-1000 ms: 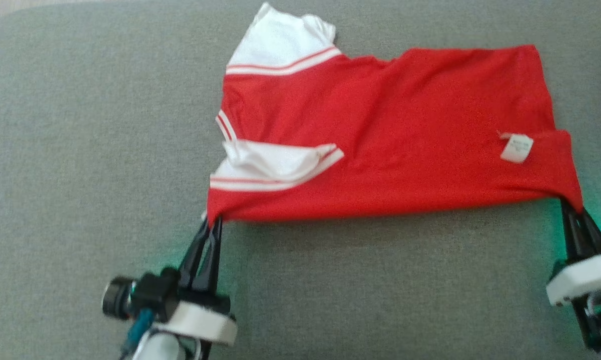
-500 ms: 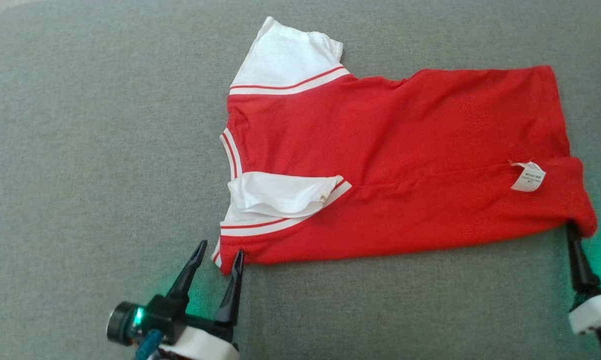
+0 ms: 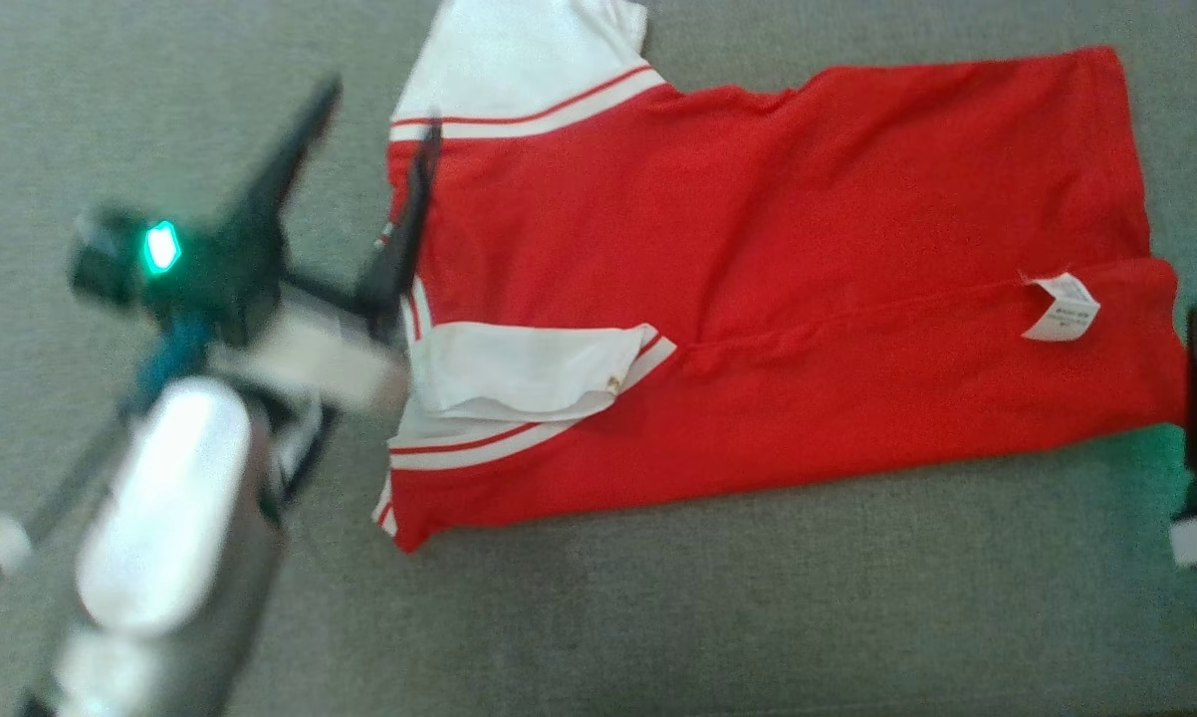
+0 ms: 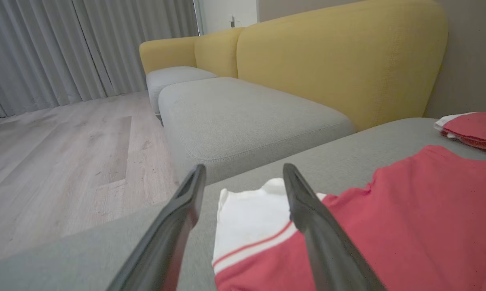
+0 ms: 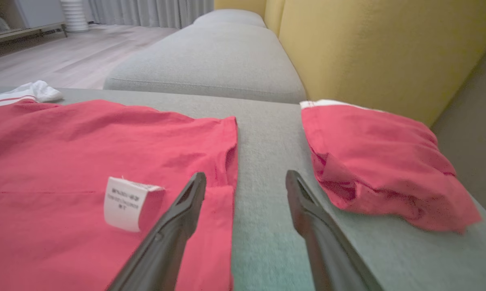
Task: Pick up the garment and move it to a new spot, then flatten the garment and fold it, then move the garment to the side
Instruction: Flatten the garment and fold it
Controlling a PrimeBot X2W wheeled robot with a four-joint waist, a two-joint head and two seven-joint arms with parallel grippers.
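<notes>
Jaws on both sides now spread wide, holding nothing; a sec ago each pinched a near corner of the garment (image 3: 778, 249). Since then left gripper (image 3: 381, 105) has swung up beside collar (image 3: 411, 309) & far sleeve (image 3: 519, 50); right gripper (image 5: 246, 177) sits at hem (image 5: 231, 149), w/ garment flat on grey cushion (image 3: 658, 597).

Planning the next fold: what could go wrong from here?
The near white sleeve lies crumpled on the red shirt; folding may trap that wrinkle. The open left end effector has a finger over the shirt and could drag it. A second garment beside the right end effector might snag.
</notes>
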